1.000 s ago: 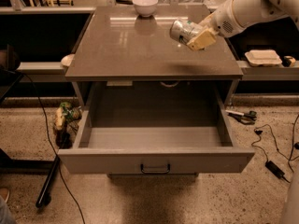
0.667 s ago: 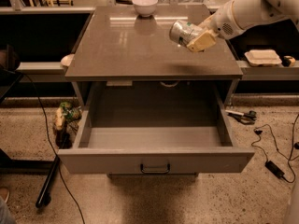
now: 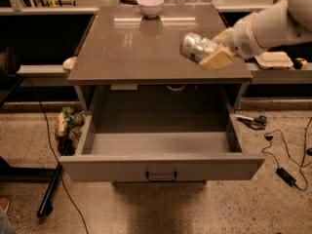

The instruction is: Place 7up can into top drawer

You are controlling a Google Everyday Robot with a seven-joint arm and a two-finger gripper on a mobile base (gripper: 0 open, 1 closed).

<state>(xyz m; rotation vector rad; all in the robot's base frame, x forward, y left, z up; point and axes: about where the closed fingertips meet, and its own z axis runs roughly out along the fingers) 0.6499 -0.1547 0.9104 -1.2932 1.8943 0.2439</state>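
The 7up can [image 3: 196, 47], silvery with greenish markings, is held on its side in my gripper [image 3: 208, 54], which is shut on it above the right front part of the cabinet top [image 3: 131, 48]. My white arm [image 3: 270, 26] comes in from the upper right. The top drawer [image 3: 161, 168] is pulled wide open below; it is a grey box with a small dark handle [image 3: 161, 176] at the centre of its front, and nothing lies in it. The can hangs above the countertop just behind the drawer's right rear corner.
A white bowl [image 3: 150, 5] stands at the back of the cabinet top. A side shelf at the right holds a pale container [image 3: 273, 60]. Cables and a power brick [image 3: 286, 175] lie on the floor at right; a bag [image 3: 67, 121] and a black stand leg [image 3: 51, 194] at left.
My gripper has carried the can slightly toward the front edge of the top and a little lower. The drawer and bowl have not moved.
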